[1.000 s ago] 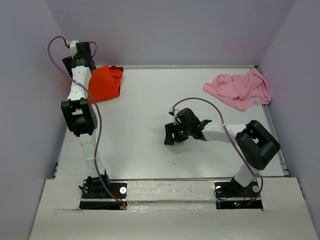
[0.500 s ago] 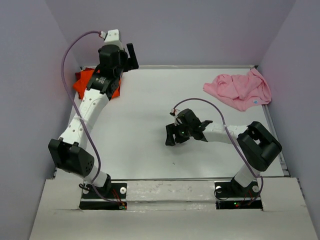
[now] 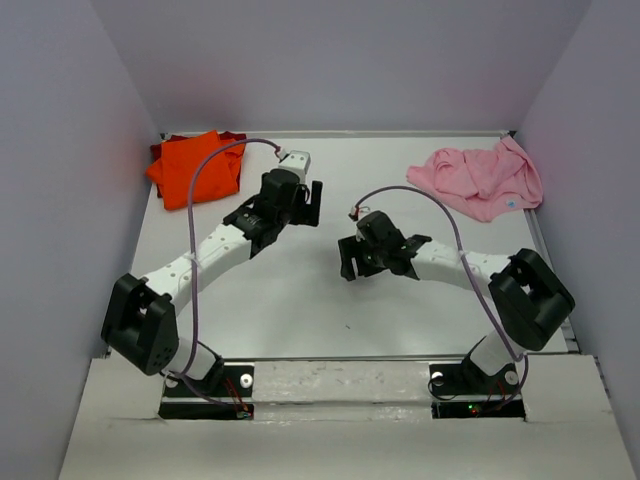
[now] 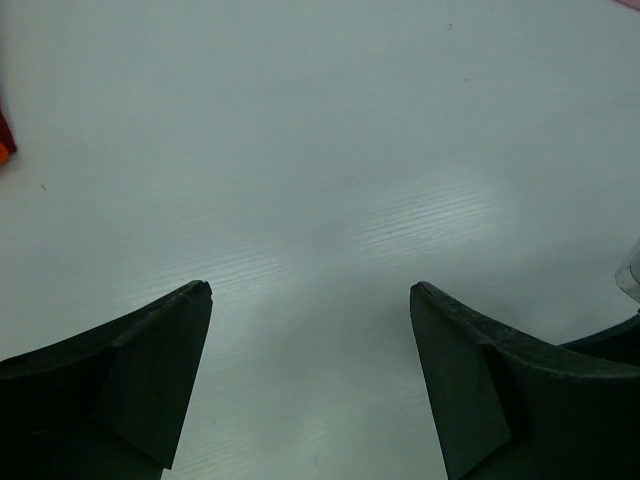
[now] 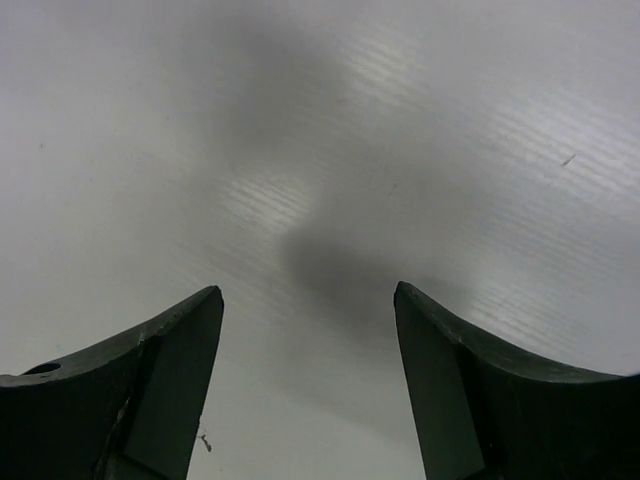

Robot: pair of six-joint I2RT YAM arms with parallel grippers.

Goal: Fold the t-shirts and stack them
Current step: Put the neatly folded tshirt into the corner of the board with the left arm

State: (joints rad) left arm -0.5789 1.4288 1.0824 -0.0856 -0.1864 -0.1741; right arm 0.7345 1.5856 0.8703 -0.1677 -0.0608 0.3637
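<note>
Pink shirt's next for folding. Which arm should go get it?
Right, probably. The pink t-shirt lies crumpled at the table's far right, on the right arm's side. The right claw is open, empty and nearer. The left claw, also open, sits left of centre.

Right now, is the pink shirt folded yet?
Not folded. The pink t-shirt lies bunched and wrinkled in an irregular heap at the far right corner of the table.

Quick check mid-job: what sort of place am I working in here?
Likely a lab test cell, not a home: a white table boxed in by plain lavender walls, with the left arm and right arm bolted at its near edge.
</note>
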